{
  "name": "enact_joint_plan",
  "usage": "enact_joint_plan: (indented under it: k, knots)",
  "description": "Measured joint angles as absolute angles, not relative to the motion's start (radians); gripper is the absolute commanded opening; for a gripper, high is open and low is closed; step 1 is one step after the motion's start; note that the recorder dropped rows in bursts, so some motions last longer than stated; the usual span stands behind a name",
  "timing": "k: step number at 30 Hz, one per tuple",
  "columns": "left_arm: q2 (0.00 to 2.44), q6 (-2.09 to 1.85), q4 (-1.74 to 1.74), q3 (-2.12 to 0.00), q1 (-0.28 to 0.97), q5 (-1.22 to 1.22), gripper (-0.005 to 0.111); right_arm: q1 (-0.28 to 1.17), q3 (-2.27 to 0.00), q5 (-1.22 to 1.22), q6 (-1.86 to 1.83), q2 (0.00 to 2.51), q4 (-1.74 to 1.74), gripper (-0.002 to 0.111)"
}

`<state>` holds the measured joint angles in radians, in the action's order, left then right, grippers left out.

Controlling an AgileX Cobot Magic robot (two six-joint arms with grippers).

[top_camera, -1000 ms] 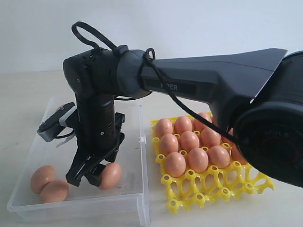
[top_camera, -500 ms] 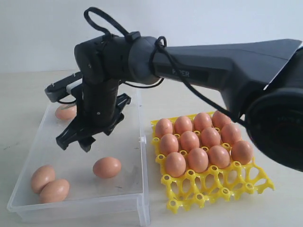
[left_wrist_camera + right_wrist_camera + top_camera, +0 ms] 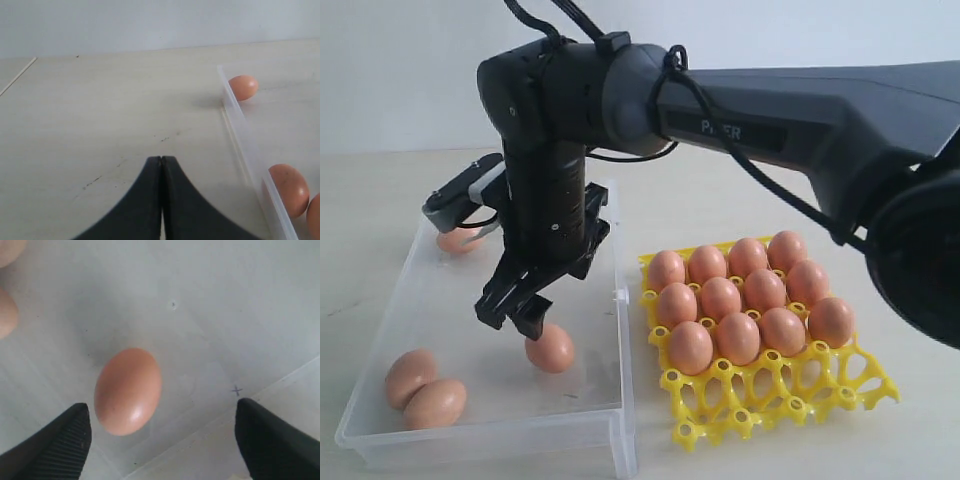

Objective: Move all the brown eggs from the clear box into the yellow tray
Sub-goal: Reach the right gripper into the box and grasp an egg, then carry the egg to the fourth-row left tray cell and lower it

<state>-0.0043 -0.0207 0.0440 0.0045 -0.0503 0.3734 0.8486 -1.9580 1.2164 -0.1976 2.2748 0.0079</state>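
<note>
Pale tabletop (image 3: 750, 200) carries the clear box (image 3: 617, 400) beside the yellow tray (image 3: 760, 398). Right claw (image 3: 512, 316), spread wide, hovers over a brown egg (image 3: 551, 348) inside the box, ready to straddle it; left claw (image 3: 161, 200) clenched, empty.

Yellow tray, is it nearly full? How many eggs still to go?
Nearly! Twelve brown eggs sit in the yellow tray; only its front row of cups is bare. The right pincer hangs open just above one egg in the clear box, holding nothing. Four eggs remain in the box, that one included.
</note>
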Motion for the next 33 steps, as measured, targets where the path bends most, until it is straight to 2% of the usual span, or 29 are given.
enact_joint_plan:
  k: [12, 18, 21, 23, 24, 25, 29, 31, 33]
  knots:
    - [-0.004, -0.021, 0.044, 0.005, -0.050, 0.373, 0.000, 0.849, -1.958, 1.195, 0.008, 2.343, 0.131, 0.073]
    - [-0.004, -0.021, 0.044, 0.005, -0.050, 0.373, 0.000, 0.849, -1.958, 1.127, 0.041, 2.384, 0.253, 0.046]
    - [-0.004, -0.021, 0.044, 0.005, -0.050, 0.373, 0.000, 0.853, -1.958, 1.108, 0.043, 2.396, 0.293, 0.039]
    - [-0.004, -0.021, 0.044, 0.005, -0.050, 0.373, 0.000, 0.857, -1.958, 1.096, 0.042, 2.396, 0.303, 0.023]
    - [-0.004, -0.021, 0.044, 0.005, -0.050, 0.373, 0.000, 0.857, -1.958, 1.094, 0.037, 2.398, 0.303, 0.008]
    - [-0.004, -0.021, 0.044, 0.005, -0.050, 0.373, 0.000, 0.859, -1.958, 1.090, 0.016, 2.400, 0.304, 0.000]
    - [-0.004, -0.021, 0.044, 0.005, -0.050, 0.373, 0.000, 0.858, -1.927, 1.003, -0.011, 2.351, 0.211, 0.000]
    - [-0.004, -0.021, 0.044, 0.005, -0.050, 0.373, 0.000, 0.842, -1.806, 0.803, 0.011, 2.233, 0.170, 0.000]
    - [-0.004, -0.021, 0.044, 0.005, -0.050, 0.373, 0.000, 0.814, -1.587, 0.505, 0.023, 2.043, 0.147, 0.000]
